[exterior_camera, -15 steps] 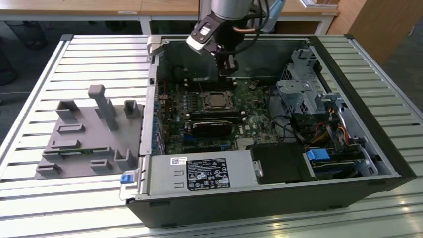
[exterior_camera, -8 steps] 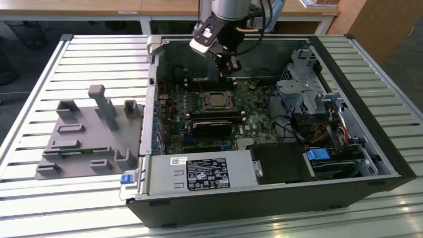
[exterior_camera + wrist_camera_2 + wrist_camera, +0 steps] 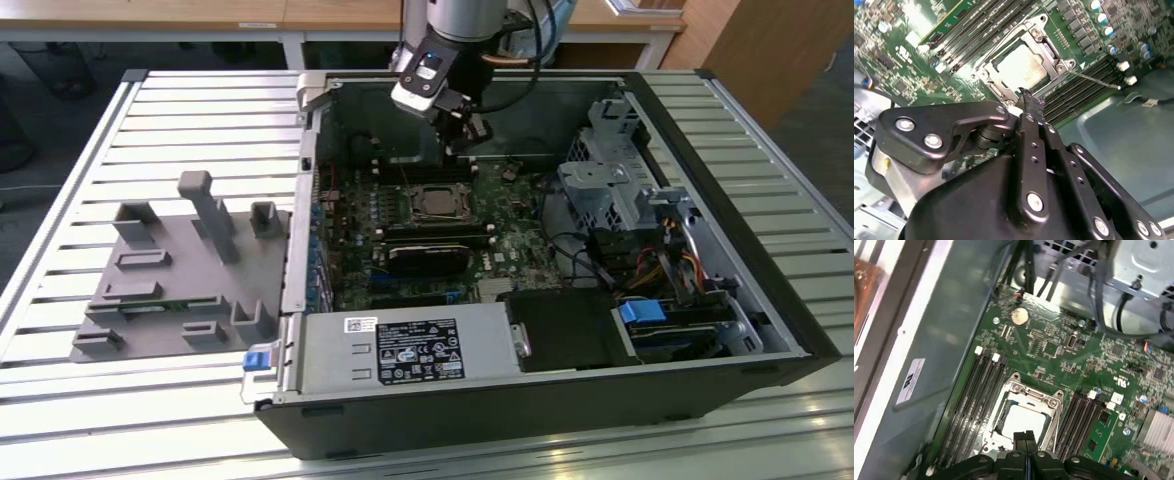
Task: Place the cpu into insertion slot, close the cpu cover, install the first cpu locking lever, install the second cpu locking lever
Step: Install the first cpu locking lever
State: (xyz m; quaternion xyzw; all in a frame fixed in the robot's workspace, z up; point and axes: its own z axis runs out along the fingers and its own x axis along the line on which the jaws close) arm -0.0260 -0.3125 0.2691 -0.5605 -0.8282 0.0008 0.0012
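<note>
Exterior view's left: a grey fixture [image 3: 180, 270] is sitting on the slatted worktop [image 3: 80, 400], apart from the open computer case [image 3: 534, 410].

Mid-case: the gripper [image 3: 470, 140] is hovering over the green board, just beyond the insertion slot [image 3: 1002, 414]. In both wrist views its jaws are showing pressed together, gripping nothing. The cpu [image 3: 1024, 67] is lying flat in the slot. The cpu cover [image 3: 1034, 392] is lying down around it, its window framing the metal top.

A thin locking lever [image 3: 1096, 81] is sticking out from one corner of the cover, across the memory slots [image 3: 1079, 95]. Judged: not yet latched.

Judged technique: the closed tips should be bearing on the rod near its free end, swinging it down under its catch and keeping off the cpu top and the slot tabs.

Unclear: the gripper body is covering the socket's near edge in both wrist views. A second lever cannot be made out, nor whether the cover is fully seated.

Exterior view's right: the drive cage [image 3: 607, 190] and cables [image 3: 654, 270] are hiding that edge of the board.
</note>
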